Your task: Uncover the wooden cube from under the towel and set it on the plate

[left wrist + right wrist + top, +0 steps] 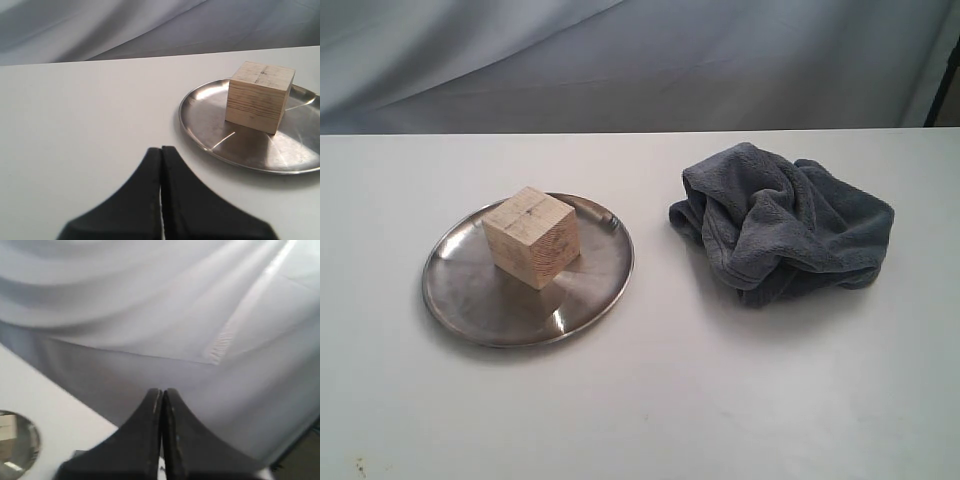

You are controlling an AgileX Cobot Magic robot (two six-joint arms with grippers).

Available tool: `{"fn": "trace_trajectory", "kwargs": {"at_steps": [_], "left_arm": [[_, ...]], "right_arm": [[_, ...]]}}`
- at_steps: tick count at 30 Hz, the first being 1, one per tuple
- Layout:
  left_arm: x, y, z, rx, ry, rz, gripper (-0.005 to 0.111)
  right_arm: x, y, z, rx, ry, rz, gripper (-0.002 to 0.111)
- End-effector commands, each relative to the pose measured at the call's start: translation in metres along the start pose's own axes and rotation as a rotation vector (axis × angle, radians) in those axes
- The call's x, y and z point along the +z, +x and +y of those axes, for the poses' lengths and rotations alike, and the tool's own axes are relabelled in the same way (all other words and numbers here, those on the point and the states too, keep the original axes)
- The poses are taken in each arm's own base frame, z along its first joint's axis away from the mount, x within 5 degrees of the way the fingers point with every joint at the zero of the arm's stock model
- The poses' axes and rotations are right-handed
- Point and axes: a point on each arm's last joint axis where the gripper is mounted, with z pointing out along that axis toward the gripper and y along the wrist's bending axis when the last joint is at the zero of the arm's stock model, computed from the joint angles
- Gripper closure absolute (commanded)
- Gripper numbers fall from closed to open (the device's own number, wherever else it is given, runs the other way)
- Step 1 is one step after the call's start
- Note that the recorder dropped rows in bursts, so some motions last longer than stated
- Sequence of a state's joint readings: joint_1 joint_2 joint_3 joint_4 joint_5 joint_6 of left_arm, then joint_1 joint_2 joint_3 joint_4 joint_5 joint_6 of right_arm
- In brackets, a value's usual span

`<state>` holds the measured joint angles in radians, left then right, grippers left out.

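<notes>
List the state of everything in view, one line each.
cube: uncovered, sitting on the plate, not gripped.
plate: flat on the table, carrying the cube.
towel: crumpled in a heap on the table, beside the plate and apart from it.
left gripper: shut, empty, short of the plate.
right gripper: shut, empty.

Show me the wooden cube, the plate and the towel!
wooden cube [528, 212], exterior view, top face
plate [485, 305], exterior view, bare front floor
towel [790, 225], exterior view, crumpled middle
</notes>
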<state>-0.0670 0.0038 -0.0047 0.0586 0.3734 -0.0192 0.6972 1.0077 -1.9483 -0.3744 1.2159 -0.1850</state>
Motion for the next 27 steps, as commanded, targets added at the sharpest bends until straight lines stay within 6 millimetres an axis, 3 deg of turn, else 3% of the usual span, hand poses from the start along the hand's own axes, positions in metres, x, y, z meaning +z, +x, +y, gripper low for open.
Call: {"fn": "trace_trajectory", "kwargs": {"at_steps": [1,5,9,16,27], "left_arm": [[0.0,0.0,0.0,-0.007,0.003,-0.011,0.107],[0.0,0.0,0.0,-0.007,0.003,-0.011,0.107],[0.0,0.0,0.0,-0.007,0.003,-0.011,0.107],[0.0,0.0,0.0,-0.007,0.003,-0.011,0.107],[0.0,0.0,0.0,-0.007,0.003,-0.011,0.107]], "right_arm": [[-0.031,0.007,-0.025,0.002,0.182,-0.024,0.108],[-0.058,0.008,-0.033,0.023,0.204,-0.132,0.108],[-0.071,0.009,-0.037,0.035,0.213,-0.179,0.108],[-0.069,0.016,-0.033,0.156,0.163,-0.115,0.108],[-0.069,0.014,-0.033,0.153,0.168,-0.139,0.108]]}}
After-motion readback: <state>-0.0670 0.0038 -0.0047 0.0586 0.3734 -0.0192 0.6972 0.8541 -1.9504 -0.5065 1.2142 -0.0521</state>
